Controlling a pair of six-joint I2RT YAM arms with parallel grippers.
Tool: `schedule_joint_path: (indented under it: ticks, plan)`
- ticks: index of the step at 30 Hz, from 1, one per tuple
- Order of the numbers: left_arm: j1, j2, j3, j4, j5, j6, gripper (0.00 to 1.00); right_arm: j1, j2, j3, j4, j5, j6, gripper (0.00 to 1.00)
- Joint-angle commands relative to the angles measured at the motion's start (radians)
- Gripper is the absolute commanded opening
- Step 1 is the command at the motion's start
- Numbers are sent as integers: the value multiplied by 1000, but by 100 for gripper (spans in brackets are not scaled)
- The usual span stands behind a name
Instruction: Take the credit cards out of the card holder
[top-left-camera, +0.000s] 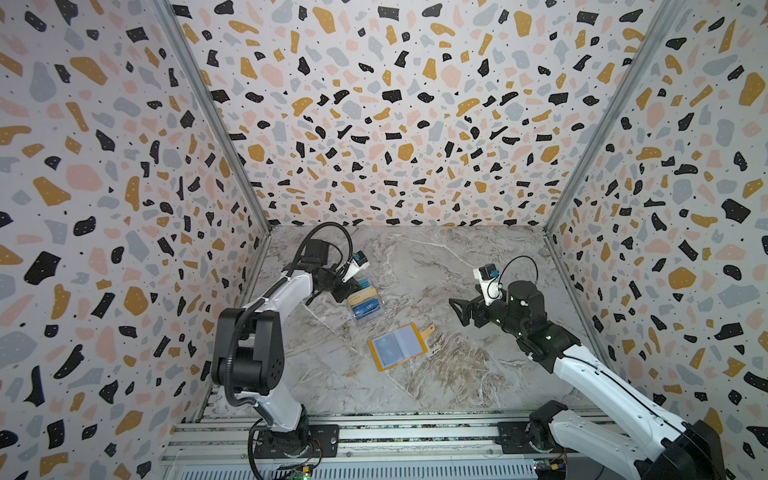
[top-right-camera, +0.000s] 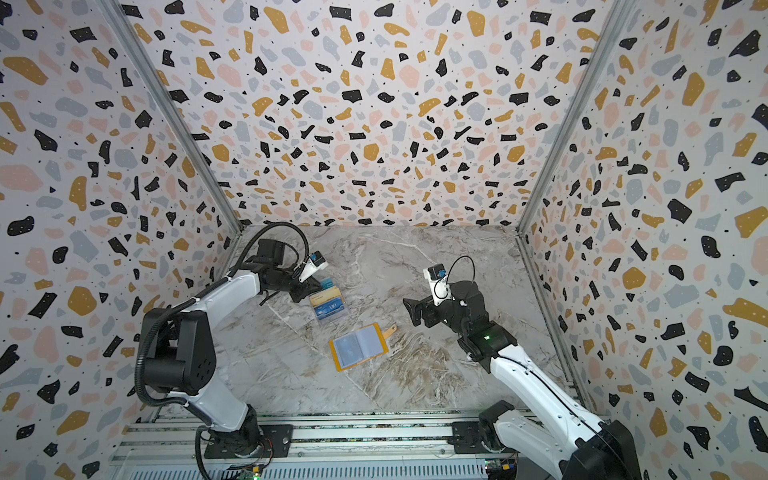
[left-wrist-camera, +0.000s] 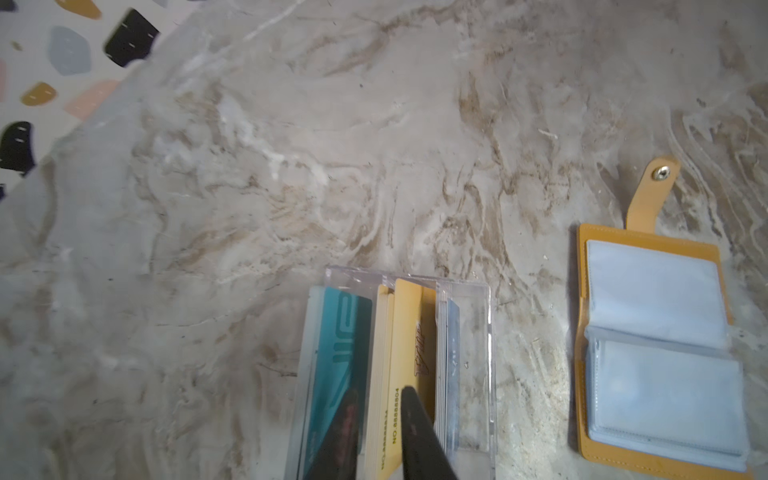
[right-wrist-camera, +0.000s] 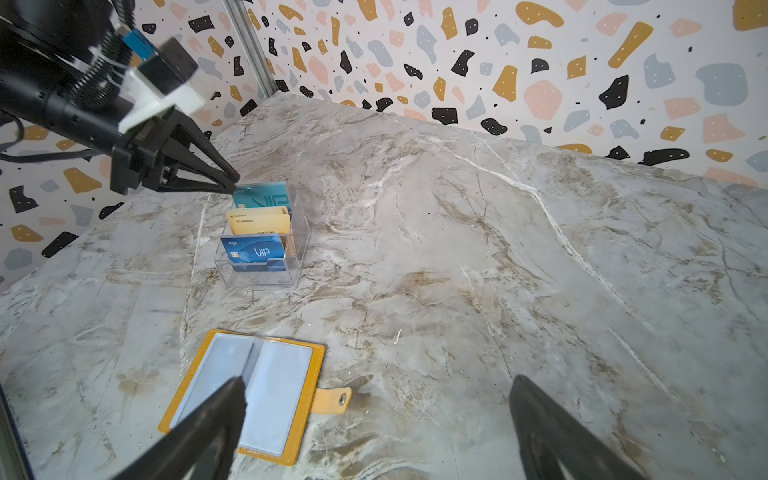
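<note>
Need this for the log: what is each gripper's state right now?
Left gripper: at the credit cards; slightly open; opening or gripping cannot be told.
Right gripper: open, empty.

I'm looking into a robot test cell here: terrazzo-print panels (top-left-camera: 374, 83) box in three sides, aluminium framing (top-left-camera: 217, 120) runs up the corners, a marble-look tabletop (top-left-camera: 478, 374) below, left arm (top-left-camera: 286, 291) and right arm (top-left-camera: 602, 374) bolted to slotted rails (top-left-camera: 415, 432).

The marble-patterned desk (top-left-camera: 469, 374) carries two things, near each other but apart. A clear stand (top-left-camera: 365, 307) sits upright toward the left rear. A yellow card holder (top-left-camera: 398, 347) lies open and flat near the middle, strap out.
</note>
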Motion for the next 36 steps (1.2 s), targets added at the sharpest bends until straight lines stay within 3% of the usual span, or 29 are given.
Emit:
schedule_joint_path:
  ticks: [1,5,13,21,30,36]
  plan:
    - [6,-94,-24,85,-28,-122,26,-4,7,63,-17,-27,-4,99]
    - [-5,-203,-80,156,-64,-260,33,-4,20,86,-47,-50,-13,99]
    - [-121,-428,-213,186,-214,-583,42,0,90,129,-89,-123,-8,98]
    - [-191,-590,-482,234,-221,-856,41,112,194,207,-179,-39,-31,95]
    - [-269,-665,-647,344,-209,-1041,41,275,318,231,-187,16,14,93]
    - [-323,-629,-710,413,-241,-1097,33,380,437,244,-181,99,108,88]
